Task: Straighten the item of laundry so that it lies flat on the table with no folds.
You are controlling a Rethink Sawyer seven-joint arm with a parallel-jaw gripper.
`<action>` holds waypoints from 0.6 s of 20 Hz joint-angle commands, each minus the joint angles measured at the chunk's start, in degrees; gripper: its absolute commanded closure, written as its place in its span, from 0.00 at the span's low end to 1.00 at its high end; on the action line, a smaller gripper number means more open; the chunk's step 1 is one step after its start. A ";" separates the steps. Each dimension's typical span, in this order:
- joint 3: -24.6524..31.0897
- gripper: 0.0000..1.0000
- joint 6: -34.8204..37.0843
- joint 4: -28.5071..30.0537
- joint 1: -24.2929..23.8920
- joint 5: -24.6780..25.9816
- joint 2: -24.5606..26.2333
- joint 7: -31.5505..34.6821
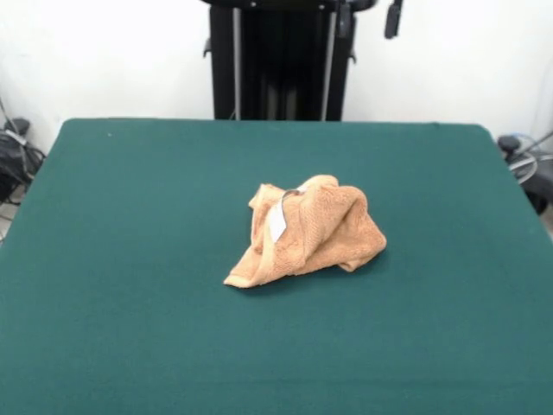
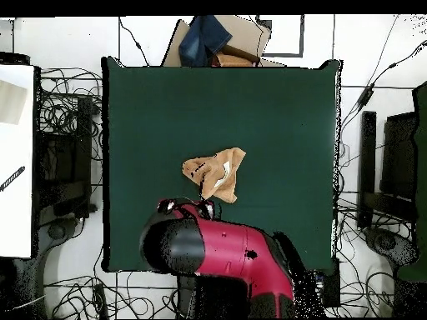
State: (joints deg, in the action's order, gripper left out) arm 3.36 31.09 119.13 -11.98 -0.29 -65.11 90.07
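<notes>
One crumpled towel [image 1: 307,233] bunched mid-table [image 1: 130,259], no clear long axis.

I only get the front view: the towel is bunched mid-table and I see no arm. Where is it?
Observer: In the overhead view, the arm hangs over the table's robot-side edge, with its black end close to the towel.
Operator: Is the hand open?
Observer: I cannot tell; from above, only the arm's bulk shows.
Operator: Is there anything behind my camera?
Observer: Yes, a cardboard box with a blue cloth on it sits just past that table edge.
</notes>
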 commanded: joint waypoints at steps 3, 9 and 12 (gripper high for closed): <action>1.37 0.00 -2.95 -3.26 5.70 2.01 5.11 10.31; -0.77 0.00 -1.90 -3.88 7.60 1.32 4.13 11.44; 0.32 0.00 -1.53 -4.62 6.35 -0.06 5.51 10.07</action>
State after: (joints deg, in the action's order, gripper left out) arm 2.81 30.82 115.54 -5.05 0.65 -63.06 90.08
